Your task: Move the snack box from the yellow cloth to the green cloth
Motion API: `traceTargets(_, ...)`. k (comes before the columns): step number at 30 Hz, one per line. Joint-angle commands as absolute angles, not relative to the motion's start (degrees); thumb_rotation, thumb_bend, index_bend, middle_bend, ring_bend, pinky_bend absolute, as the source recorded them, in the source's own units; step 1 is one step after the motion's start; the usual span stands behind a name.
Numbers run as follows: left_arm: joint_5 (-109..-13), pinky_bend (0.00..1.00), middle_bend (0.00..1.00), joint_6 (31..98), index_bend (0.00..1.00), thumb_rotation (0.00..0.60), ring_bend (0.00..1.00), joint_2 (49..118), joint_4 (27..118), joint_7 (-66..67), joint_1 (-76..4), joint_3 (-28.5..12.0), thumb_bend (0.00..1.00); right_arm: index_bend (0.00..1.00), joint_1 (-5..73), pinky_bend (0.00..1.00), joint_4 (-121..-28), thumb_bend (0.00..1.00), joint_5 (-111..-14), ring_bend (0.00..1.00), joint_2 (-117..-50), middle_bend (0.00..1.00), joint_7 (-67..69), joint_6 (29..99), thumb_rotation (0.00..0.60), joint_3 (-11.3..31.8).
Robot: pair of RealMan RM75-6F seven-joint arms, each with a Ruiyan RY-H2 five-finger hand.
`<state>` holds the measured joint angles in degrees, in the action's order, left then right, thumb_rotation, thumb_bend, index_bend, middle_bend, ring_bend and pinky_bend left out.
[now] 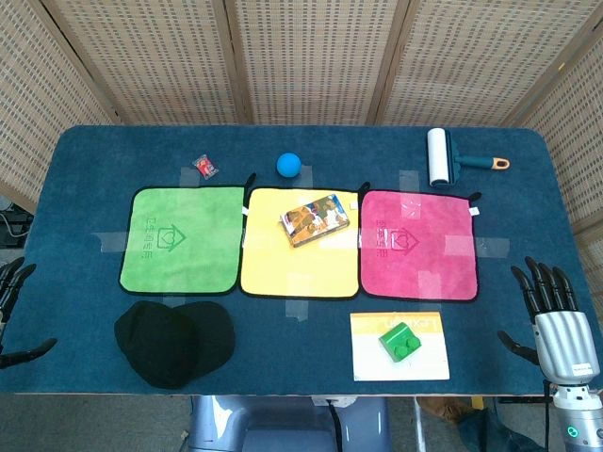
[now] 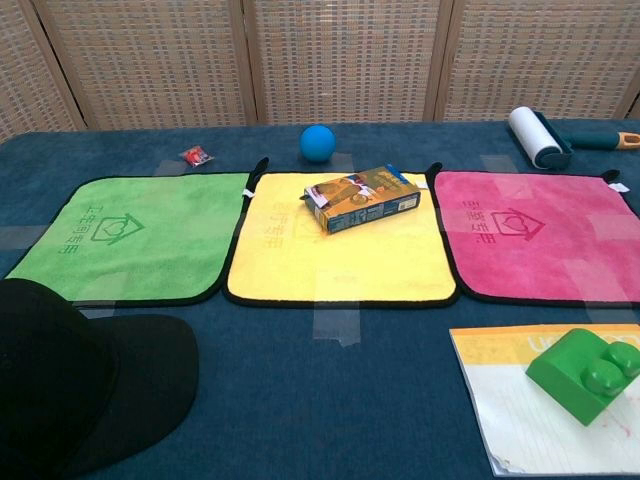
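The snack box (image 1: 315,219) (image 2: 362,198) lies flat on the far part of the yellow cloth (image 1: 300,259) (image 2: 340,255), slightly askew. The green cloth (image 1: 182,238) (image 2: 130,238) lies just left of it, bare. My left hand (image 1: 13,301) shows at the table's left edge with fingers spread, holding nothing. My right hand (image 1: 554,311) hovers at the near right edge, fingers apart and empty. Both hands are far from the box and show only in the head view.
A pink cloth (image 1: 419,244) lies right of the yellow one. A black cap (image 1: 172,341) sits near the green cloth's front. A green brick (image 1: 400,341) rests on a booklet (image 1: 377,363). A blue ball (image 1: 288,165), lint roller (image 1: 440,157) and small red wrapper (image 1: 205,167) lie farther back.
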<state>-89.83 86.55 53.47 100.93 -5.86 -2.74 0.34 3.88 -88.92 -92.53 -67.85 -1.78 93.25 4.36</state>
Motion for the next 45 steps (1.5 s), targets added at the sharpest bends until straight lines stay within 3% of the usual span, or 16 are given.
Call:
traceTargets(1, -89.5, 0.00, 0.00, 86.2, 0.00, 0.600, 0.00, 53.5, 100.8, -5.9, -2.9, 0.3, 0.00, 0.00, 3.9, 0.00, -88.9, 0.01, -92.5, 0.00, -67.9, 0.00, -1.8, 93.3, 0.600, 4.4)
traceTargets(8, -88.9, 0.00, 0.00, 84.4, 0.00, 0.600, 0.00, 54.0, 101.0, -4.9, -3.9, 0.0, 0.00, 0.00, 4.0, 0.00, -88.7, 0.01, -92.3, 0.00, -67.8, 0.00, -1.7, 92.8, 0.600, 4.5)
traceTargets(10, -89.1, 0.00, 0.00, 83.2, 0.00, 0.600, 0.00, 54.2, 101.2, -4.9, -5.0, -0.4, 0.06, 0.00, 4.0, 0.00, -88.8, 0.01, -92.0, 0.00, -67.7, 0.00, -1.4, 92.6, 0.600, 4.5)
traceTargets(13, -89.0, 0.00, 0.00, 79.2, 0.00, 0.600, 0.00, 54.8, 102.0, -5.1, -9.4, -2.8, 0.40, 0.00, 4.3, 0.00, -88.6, 0.01, -91.2, 0.00, -67.6, 0.00, -1.1, 91.9, 0.600, 4.9)
traceTargets(15, -89.0, 0.00, 0.00, 76.3, 0.00, 0.600, 0.00, 55.3, 102.1, -5.5, -12.7, -4.8, 0.75, 0.00, 4.4, 0.00, -88.5, 0.01, -90.6, 0.00, -67.6, 0.00, -1.1, 91.4, 0.600, 5.1)
traceTargets(17, -88.6, 0.00, 0.00, 72.1, 0.00, 0.600, 0.00, 55.7, 102.2, -5.7, -16.8, -6.7, 0.95, 0.00, 4.6, 0.00, -88.4, 0.01, -90.0, 0.00, -67.7, 0.00, -1.1, 90.9, 0.600, 5.3)
traceTargets(18, -88.6, 0.00, 0.00, 68.6, 0.00, 0.600, 0.00, 56.1, 102.0, -5.4, -20.2, -8.2, 0.99, 0.00, 4.7, 0.00, -88.3, 0.01, -89.5, 0.00, -67.7, 0.00, -1.3, 90.6, 0.600, 5.4)
traceTargets(26, -82.5, 0.00, 0.04, 48.4, 0.24, 0.600, 0.07, 65.0, 94.7, -2.2, -39.6, -15.4, 1.00, 0.00, 4.7, 0.00, -87.8, 0.01, -86.7, 0.00, -67.6, 0.00, -1.8, 89.5, 0.600, 6.5)
traceTargets(32, -71.5, 0.00, 0.06, 34.6, 0.27, 0.600, 0.09, 71.0, 89.7, 4.6, -52.3, -18.7, 1.00, 0.00, 4.5, 0.00, -87.0, 0.01, -83.9, 0.00, -67.5, 0.00, -1.4, 88.8, 0.600, 7.5)
traceTargets(38, -58.4, 0.00, 0.05, 27.4, 0.28, 0.600, 0.09, 80.4, 79.9, 14.7, -65.8, -18.8, 1.00, 0.00, 4.7, 0.00, -86.1, 0.01, -81.6, 0.00, -67.2, 0.00, -0.7, 87.4, 0.600, 8.4)
traceTargets(45, -41.7, 0.00, 0.00, 24.4, 0.23, 0.600, 0.04, 90.1, 66.9, 20.8, -78.6, -14.4, 1.00, 0.00, 5.0, 0.00, -85.0, 0.01, -79.5, 0.00, -67.0, 0.00, 0.7, 85.8, 0.600, 9.1)
